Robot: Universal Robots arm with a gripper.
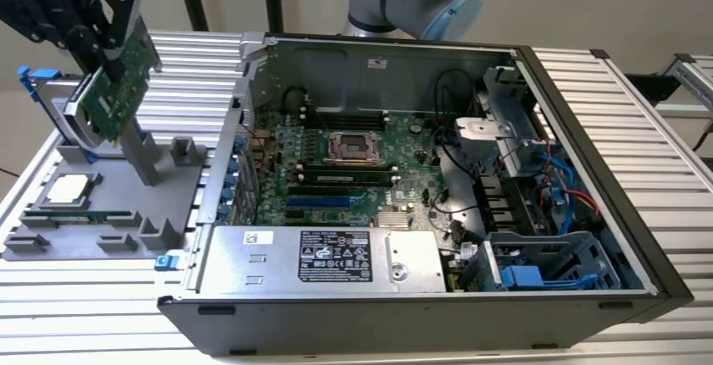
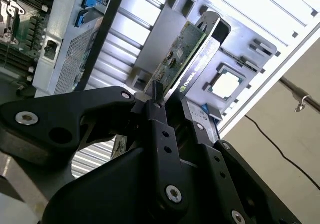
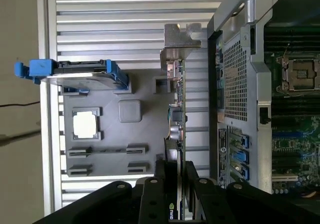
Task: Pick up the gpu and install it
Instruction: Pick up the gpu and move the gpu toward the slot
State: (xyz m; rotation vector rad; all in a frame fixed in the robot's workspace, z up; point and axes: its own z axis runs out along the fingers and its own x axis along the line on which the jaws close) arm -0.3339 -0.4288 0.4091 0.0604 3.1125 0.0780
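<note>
Gripper: I see the gripper (image 1: 109, 54) in the upper left of the exterior view; its black fingers (image 3: 159, 176) are clamped on the card from both faces, as both wrist views show (image 2: 172, 104) (image 3: 175, 168)

Gpu: the gpu (image 1: 117, 102) is held in the gripper, raised over the grey fixture tray (image 1: 106, 231) and tilted, green board face toward the camera; in the first wrist view I see it edge-on (image 3: 177, 109), and in the second wrist view its green face (image 2: 180, 59) runs away from the fingers

Bracket: the silver bracket (image 3: 181, 39) sits at the card's end farthest from the gripper

Post: a grey upright post (image 1: 142, 156) of the tray stands just below the card's lower edge; I cannot tell whether they touch

Tray contents: a processor chip (image 1: 69, 188) lies flat in a square pocket; a hard drive with blue clips (image 1: 62, 110) stands on edge at the tray's far side, just beside the card

Computer case: the open computer case (image 1: 624, 215) lies on the ribbed table (image 1: 657, 89), to the exterior view's right of the tray; the card is outside it

Motherboard: the green motherboard (image 1: 390, 185) lies on the case floor with an open CPU socket (image 1: 351, 144); the power supply (image 1: 323, 256) lines the near wall
</note>
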